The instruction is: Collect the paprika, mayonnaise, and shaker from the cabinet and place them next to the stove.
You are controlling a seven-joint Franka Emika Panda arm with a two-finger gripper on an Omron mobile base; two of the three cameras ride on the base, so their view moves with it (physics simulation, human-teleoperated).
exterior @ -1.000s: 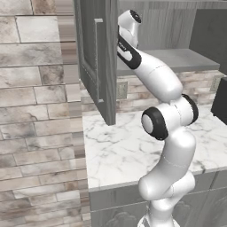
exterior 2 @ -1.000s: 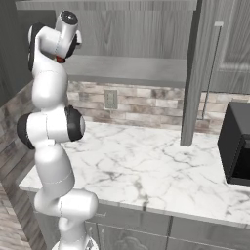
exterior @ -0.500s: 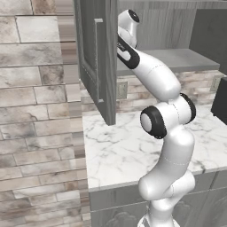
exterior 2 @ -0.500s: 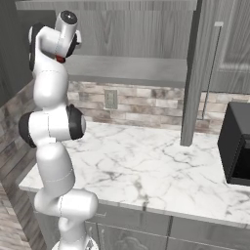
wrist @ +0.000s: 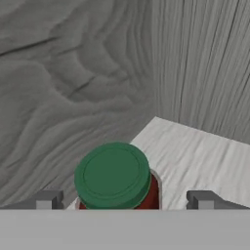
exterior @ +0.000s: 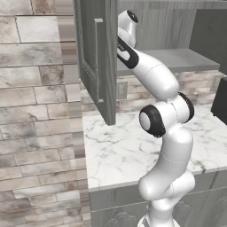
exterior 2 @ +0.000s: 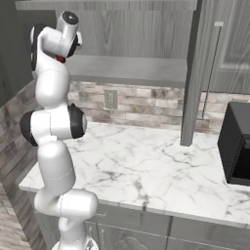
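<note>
The paprika [wrist: 117, 178], a dark-red jar with a green cap, stands on the grey shelf of the cabinet [wrist: 195, 156] close to its back corner. My gripper [wrist: 122, 200] is open just above and behind the jar, one fingertip [wrist: 46, 199] on each side of it, not touching it. In the left base view the arm [exterior: 146, 71] reaches up into the cabinet behind its open door [exterior: 95, 57]. The same arm [exterior 2: 51, 73] rises at the left of the right base view. The mayonnaise, the shaker and the stove are out of view.
A white marble counter [exterior 2: 141, 171] lies below the cabinet, with a brick backsplash and a wall outlet [exterior 2: 111, 99]. A black boxy appliance [exterior 2: 237, 141] stands at the counter's right end. The open cabinet door [exterior 2: 195, 73] hangs over the counter.
</note>
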